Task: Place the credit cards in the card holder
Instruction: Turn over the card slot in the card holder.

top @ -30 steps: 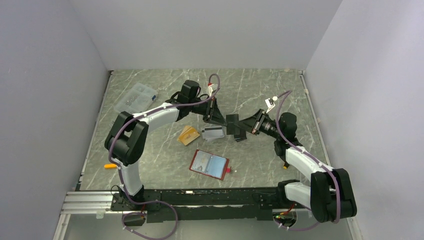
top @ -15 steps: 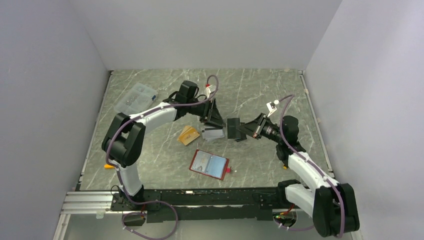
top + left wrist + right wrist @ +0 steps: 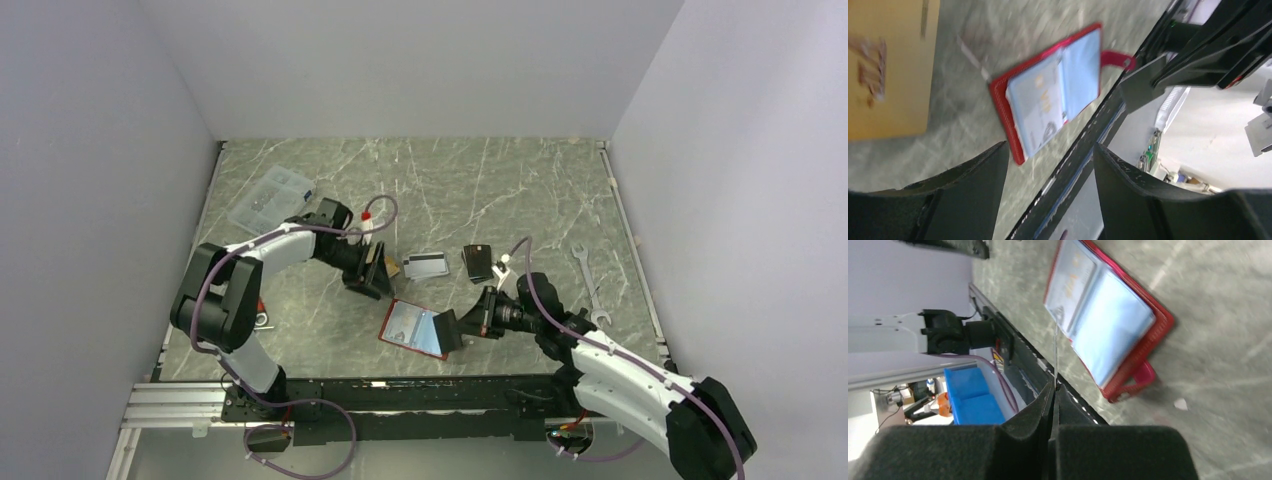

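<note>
Lowered right pincer (image 3: 1054, 390) now pinches a card (image 3: 1055, 352) beside card holder (image 3: 1108, 320).

- Clear plastic compartment box (image 3: 270, 197), far left of grey-green marble-look tabletop (image 3: 520, 180), near left wall.
- Silver metal wrench (image 3: 587, 275), right side, lying flat.
- Small black rectangle (image 3: 478, 262), centre, flat on tabletop.
- Plain grey walls (image 3: 400, 60) on 3 sides.

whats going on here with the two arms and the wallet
The right gripper is shut on a card held edge-on, its far edge at the open red card holder, which already has a card in a pocket. The left gripper is open and empty near a gold card. A silver card lies on the table.
</note>
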`<state>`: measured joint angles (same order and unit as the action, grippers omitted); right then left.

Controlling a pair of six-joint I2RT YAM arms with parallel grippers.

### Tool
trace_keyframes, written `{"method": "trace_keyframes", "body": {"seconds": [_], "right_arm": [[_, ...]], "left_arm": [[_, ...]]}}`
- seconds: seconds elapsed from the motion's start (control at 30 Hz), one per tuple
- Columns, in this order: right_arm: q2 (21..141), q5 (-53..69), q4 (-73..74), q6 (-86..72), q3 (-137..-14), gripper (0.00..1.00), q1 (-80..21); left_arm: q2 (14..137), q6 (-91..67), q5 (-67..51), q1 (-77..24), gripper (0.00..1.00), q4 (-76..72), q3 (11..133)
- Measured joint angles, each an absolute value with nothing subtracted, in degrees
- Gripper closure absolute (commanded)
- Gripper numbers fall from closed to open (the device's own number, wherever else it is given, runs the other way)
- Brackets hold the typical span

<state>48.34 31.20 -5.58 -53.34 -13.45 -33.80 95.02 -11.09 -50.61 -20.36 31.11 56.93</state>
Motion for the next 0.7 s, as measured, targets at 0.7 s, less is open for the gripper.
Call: {"method": "trace_keyframes", "body": {"seconds": [0.7], "right_arm": [[43.77, 22.35, 9.50, -56.14, -10.48, 1.00, -35.73]], "left_arm": [[97.36, -6.79, -43.68, -25.74, 0.41, 29.67, 49.28]]}}
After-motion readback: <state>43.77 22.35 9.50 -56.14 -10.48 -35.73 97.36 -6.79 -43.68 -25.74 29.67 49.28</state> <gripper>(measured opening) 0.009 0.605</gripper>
